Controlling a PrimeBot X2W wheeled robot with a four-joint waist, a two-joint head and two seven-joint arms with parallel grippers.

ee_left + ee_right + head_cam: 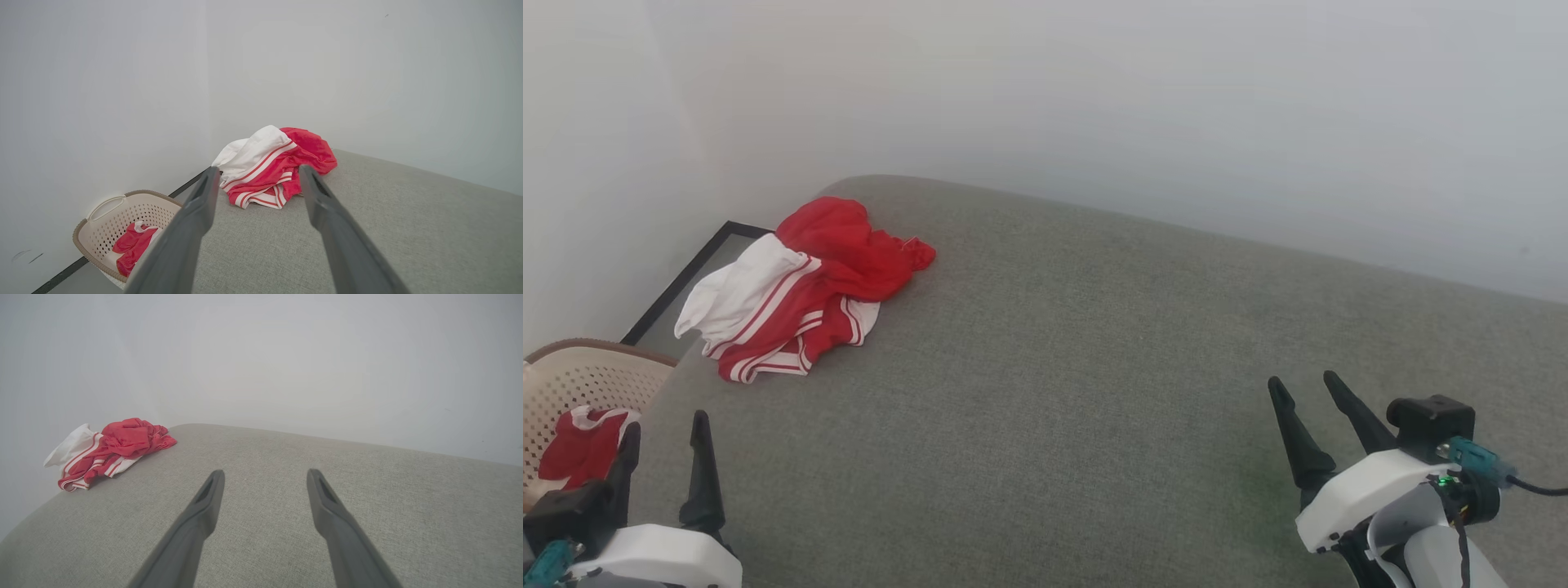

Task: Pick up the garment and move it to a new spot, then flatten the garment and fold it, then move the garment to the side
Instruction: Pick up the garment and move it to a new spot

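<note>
Plainly, the garment lies crumpled in a heap at the far left corner of a grey cloth-covered cushion, close to where the two pale walls meet. It may be a sofa seat or a mattress; the pictures do not settle it. The red body is bunched toward the back. A white sleeve with red-and-white striped trim spills over the cushion's left edge. In the left wrist view the garment sits just beyond the fingertips. In the right wrist view the same heap lies far off to the left.

The left pincer rests at the lower left with its two dark fingers spread apart and nothing between them. The left wrist view shows the left pincer pointing at the heap, short of it and not touching. The right pincer hangs at the lower right, well apart from the garment. Its fingers are likewise parted over bare grey cloth, as the right wrist view confirms.

Beside the cushion on the left stands a cream perforated basket, seen also from the left wrist. Inside it lies another red-and-white cloth, crumpled.
</note>
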